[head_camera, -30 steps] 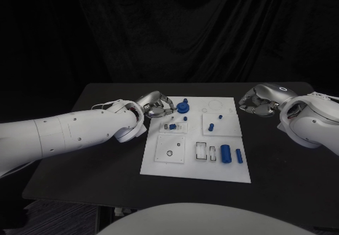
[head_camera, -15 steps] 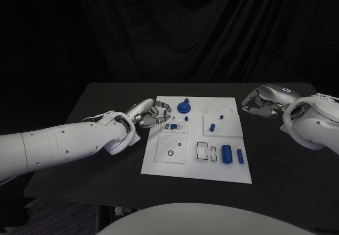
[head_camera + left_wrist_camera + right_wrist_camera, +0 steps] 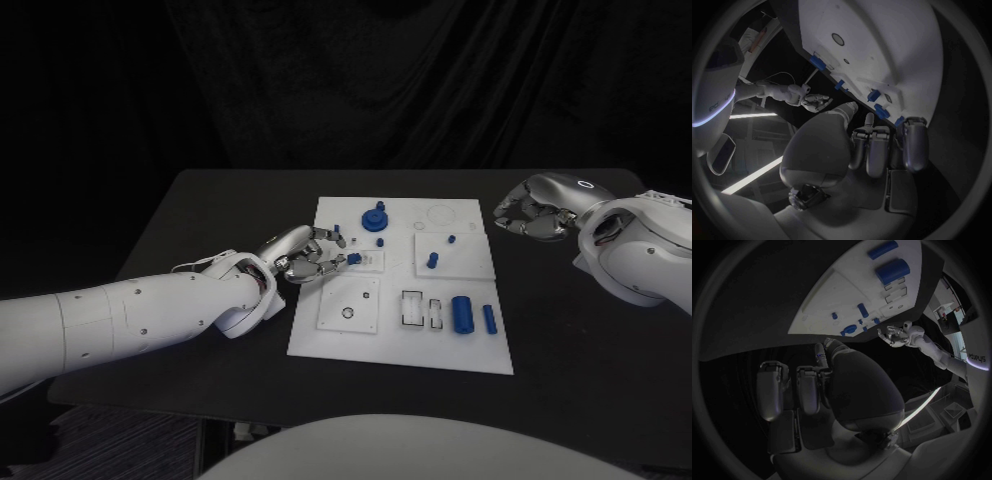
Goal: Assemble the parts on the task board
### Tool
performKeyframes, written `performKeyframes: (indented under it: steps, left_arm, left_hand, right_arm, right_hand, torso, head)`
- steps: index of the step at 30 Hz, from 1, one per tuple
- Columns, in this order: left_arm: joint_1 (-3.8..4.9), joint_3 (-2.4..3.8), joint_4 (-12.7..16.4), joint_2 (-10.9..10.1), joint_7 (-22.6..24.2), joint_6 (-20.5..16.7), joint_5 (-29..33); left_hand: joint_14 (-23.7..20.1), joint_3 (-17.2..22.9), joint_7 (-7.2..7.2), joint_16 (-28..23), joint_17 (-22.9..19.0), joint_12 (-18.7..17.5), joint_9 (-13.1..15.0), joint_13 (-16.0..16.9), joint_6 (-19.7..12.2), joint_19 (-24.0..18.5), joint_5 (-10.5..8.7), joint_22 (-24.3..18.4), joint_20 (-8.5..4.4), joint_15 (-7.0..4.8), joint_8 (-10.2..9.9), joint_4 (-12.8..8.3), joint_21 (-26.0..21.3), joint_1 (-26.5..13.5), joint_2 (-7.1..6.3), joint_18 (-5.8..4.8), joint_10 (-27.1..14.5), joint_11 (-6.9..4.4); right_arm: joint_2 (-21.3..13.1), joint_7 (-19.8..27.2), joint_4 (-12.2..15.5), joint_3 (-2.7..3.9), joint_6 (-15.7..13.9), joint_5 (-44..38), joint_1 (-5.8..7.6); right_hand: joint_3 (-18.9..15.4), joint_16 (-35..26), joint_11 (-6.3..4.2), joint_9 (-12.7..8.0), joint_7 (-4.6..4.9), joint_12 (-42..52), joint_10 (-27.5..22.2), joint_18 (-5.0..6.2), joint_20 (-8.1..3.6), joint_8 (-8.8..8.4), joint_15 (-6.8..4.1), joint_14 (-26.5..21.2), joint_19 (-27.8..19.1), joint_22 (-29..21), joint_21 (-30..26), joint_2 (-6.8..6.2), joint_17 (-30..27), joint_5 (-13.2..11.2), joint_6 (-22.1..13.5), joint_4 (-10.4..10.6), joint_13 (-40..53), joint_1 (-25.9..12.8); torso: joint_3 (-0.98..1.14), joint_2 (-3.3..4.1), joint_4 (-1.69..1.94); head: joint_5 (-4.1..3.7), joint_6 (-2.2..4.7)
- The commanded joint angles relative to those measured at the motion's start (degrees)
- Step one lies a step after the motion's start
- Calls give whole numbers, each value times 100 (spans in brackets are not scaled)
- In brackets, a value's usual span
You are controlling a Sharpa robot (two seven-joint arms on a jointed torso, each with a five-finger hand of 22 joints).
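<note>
Head view: left hand (image 3: 300, 255) at task board (image 3: 404, 345) left edge, fingers curled beside small blue part (image 3: 353, 259); hold not discernible. Right hand (image 3: 528, 212) curled, empty, off board.
Left wrist view: fingers (image 3: 873, 150) near blue parts. Judged step: seating part; next needs fine alignment.

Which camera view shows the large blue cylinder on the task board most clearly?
The head view: the large blue cylinder lies unobstructed near the task board front edge. The right wrist view shows it larger but distorted. In the left wrist view I cannot identify it.
</note>
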Motion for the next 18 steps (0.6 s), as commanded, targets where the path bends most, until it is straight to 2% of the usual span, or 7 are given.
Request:
performKeyframes:
  steps: [1, 5, 11, 18]
  left_arm:
    - [-34, 6, -45, 48, -179, -173, 18]
    - [-65, 6, -100, 91, -253, -197, 18]
    - [-100, 6, -167, 154, -327, -308, 18]
    - [-126, 6, -215, 214, -401, -342, 18]
  left_hand:
    - [605, -8, 8, 15, 1509, 15, -3, 1508, -44, 0, -44, 469, 27, 22, 28, 44, -10, -16, -41, -98, 602, 33]
    - [605, -14, 11, 15, 1509, 15, 6, 1508, -79, 1, -73, 473, 30, 25, 61, 62, -10, -22, -38, -98, 602, 36]
    - [605, -45, 12, 15, 1509, 15, 50, 1508, -224, -4, -245, 480, 36, 29, 220, 111, -17, -19, -30, -95, 602, 39]
    - [605, -54, 8, 15, 1509, 15, 97, 1508, -362, 6, -340, 495, 32, 23, 404, 89, -14, 53, -14, -96, 602, 34]
  right_arm:
    - [-7, -113, 13, 3, 61, -15, -12]
    - [-2, -113, 11, 3, 70, -15, -13]
    - [-13, -115, 11, 3, 77, -15, -14]
    - [-2, -117, 3, 3, 94, 15, -16]
  right_hand:
    - [30, -11, 40, -7, 22, -14, 343, 27, 45, -33, 45, 515, 289, 1291, -11, -14, 1252, 36, 4, 17, 1234, 50]
    - [35, -15, 37, -10, 21, -15, 343, 28, 46, -38, 45, 514, 287, 1289, -16, -17, 1249, 33, 5, 21, 1232, 41]
    - [35, -15, 37, -10, 21, -15, 343, 28, 46, -38, 45, 514, 287, 1289, -16, -17, 1249, 33, 5, 21, 1232, 41]
    - [35, -15, 37, -10, 21, -15, 343, 28, 46, -38, 45, 514, 287, 1289, -16, -17, 1249, 33, 5, 21, 1232, 41]
  torso:
    - [-4, 13, -24]
    - [0, 12, -13]
    - [-1, 4, -6]
    - [-1, 3, -21]
  head:
    - [29, 0]
    - [16, 0]
    - [7, 0]
    - [19, 0]
